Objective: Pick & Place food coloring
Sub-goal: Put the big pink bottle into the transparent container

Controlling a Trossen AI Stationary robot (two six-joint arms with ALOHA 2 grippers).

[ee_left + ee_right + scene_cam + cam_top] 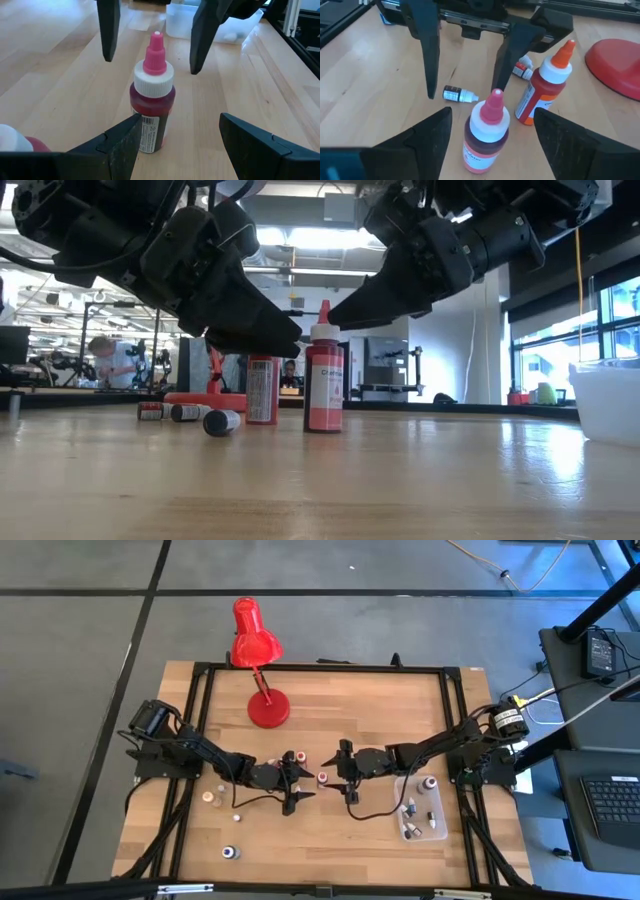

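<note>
A food coloring bottle (152, 107) with a red body, white collar and pink tip stands upright on the table (330, 700). It also shows in the right wrist view (487, 132) and the high view (323, 777). My left gripper (179, 118) is open, with its fingers just short of the bottle. My right gripper (492, 112) is open too and faces it from the opposite side, its fingers flanking the bottle. In the low view both grippers hang low over the bottle (323, 375). My left gripper comes at the bottle level, from the table's left. Both fingertips are up near the bottle's collar, just short of it.
An orange-tipped bottle (545, 85) stands upright just beyond the red one, toward the red lamp's base (615, 65). Small bottles (457, 93) lie on the table's left half (207, 796). A clear tub (420, 810) holding several bottles sits on the right.
</note>
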